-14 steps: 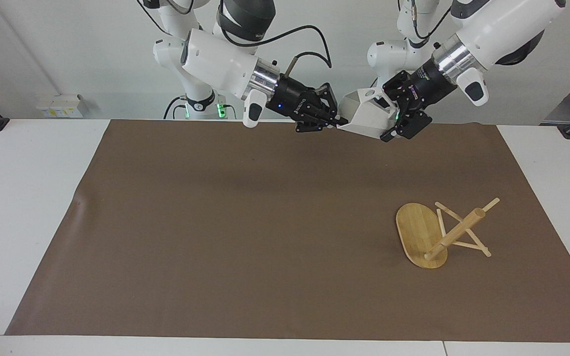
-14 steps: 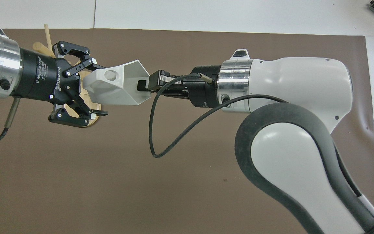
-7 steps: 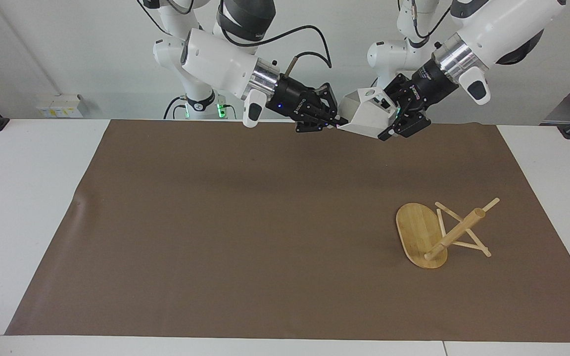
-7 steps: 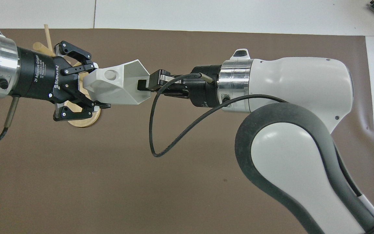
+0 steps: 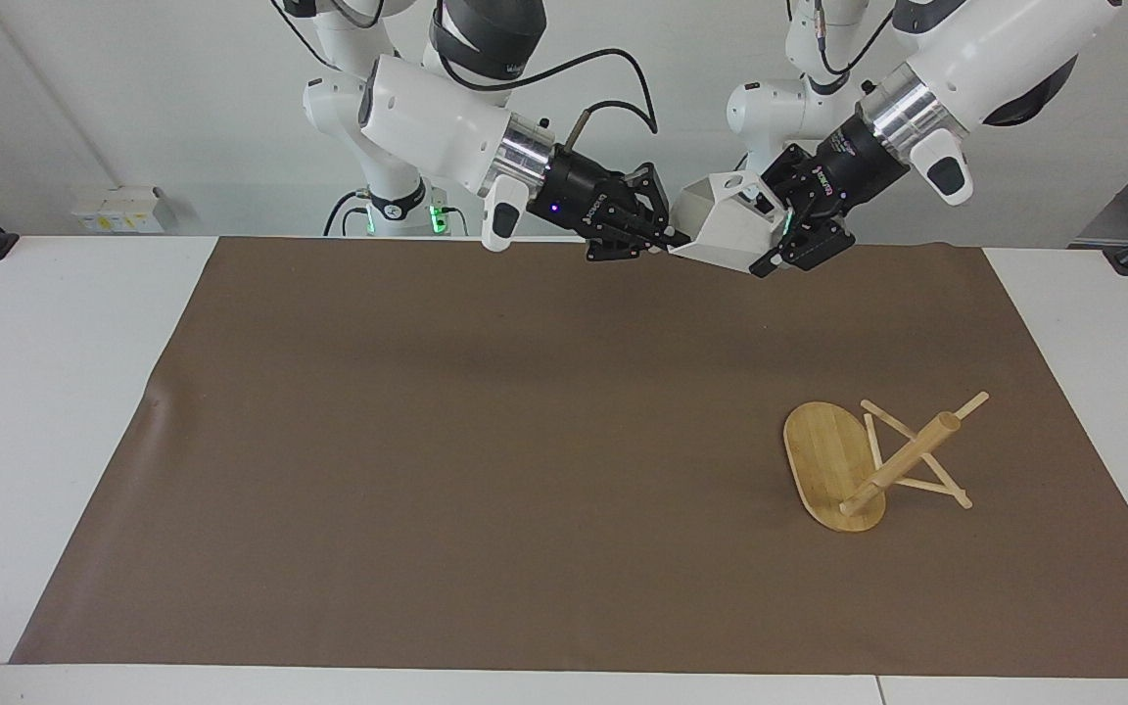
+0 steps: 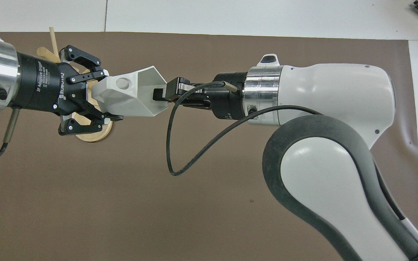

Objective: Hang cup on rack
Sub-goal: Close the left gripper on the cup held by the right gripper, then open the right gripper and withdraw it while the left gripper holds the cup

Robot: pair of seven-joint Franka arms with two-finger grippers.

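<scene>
Two hands are on the cup [image 5: 727,227] at once, so I am in the middle of passing it from one to the other, up in the air over the middle of the brown mat [image 5: 486,441]. My right hand [image 5: 657,238] is clenched on the cup's rim wall, one finger inside the mouth and one outside. My left hand [image 5: 781,237] is closed around the handle end, fingertips pressed on either side of the blocky handle with its round hole facing up. The cup lies tilted between them, mouth toward my right hand.

Below and ahead of my left hand, well apart from the cup, the rack [image 5: 872,462] is standing upright on the mat, its oval base flat and the post rising from it with its pegs in the air. In the overhead view only bits of it show past my left hand.

As I judge it, the step in hand is the handover, and the hanging has not begun. Next my right hand has to let go and draw back clear of the rim, leaving the cup with my left. Then my left hand can probably go on to hang the cup on a peg, because the rack already stands
</scene>
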